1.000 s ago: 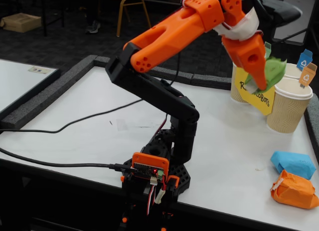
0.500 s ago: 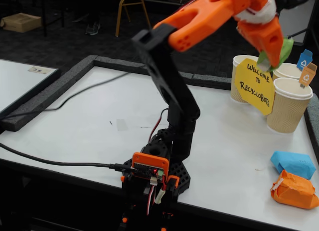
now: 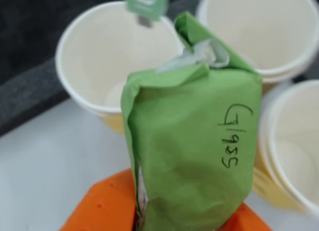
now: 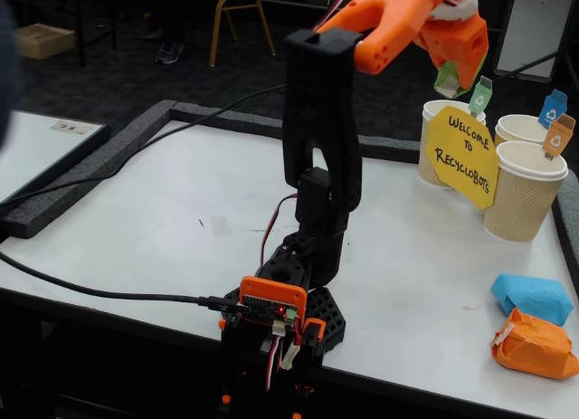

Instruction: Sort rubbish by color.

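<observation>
The orange end effector [image 4: 450,75] grips one crumpled light green paper wad [image 3: 194,151] above three beige ribbed paper cups [image 4: 525,191]. Two more wads, sky blue [image 4: 532,298] and orange [image 4: 534,343], lie touching at the white worktop's [image 4: 199,247] four o'clock.

In the fixed view the gripper [image 4: 452,75] hides most of the green wad [image 4: 445,78]. In the wrist view the wad [image 3: 192,146] covers the fingertips.

Colours around the yellow sign [image 4: 461,156]

Beside it beige ribbed cups [image 4: 524,191]; above, orange gripper [image 4: 457,78] with light green wad [image 3: 194,151]; below, sky blue wad [image 4: 532,298], orange wad [image 4: 534,343], white tabletop [image 4: 199,220].
</observation>
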`<state>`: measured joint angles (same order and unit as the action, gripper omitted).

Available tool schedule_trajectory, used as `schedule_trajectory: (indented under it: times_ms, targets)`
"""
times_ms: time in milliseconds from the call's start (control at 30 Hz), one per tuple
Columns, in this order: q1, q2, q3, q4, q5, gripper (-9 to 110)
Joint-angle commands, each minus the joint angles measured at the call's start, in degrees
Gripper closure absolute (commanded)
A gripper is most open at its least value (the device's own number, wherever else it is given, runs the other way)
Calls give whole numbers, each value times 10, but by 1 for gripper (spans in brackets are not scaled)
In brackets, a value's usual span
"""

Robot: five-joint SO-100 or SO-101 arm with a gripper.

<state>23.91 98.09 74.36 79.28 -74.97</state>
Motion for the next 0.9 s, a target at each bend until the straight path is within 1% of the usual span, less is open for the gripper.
schedule_trajectory:
  times_ms: [0, 267, 367, 633, 867]
  targets:
    - [-17, -26, -111, -40, 2, 101]
    - [-38, -157, -227, -51, 2, 101]
    - [-41, -191, -247, -82, 2, 101]
    - [-36, -211, -252, -164, 2, 101]
    - [-35, -210, -283, -163, 2, 101]
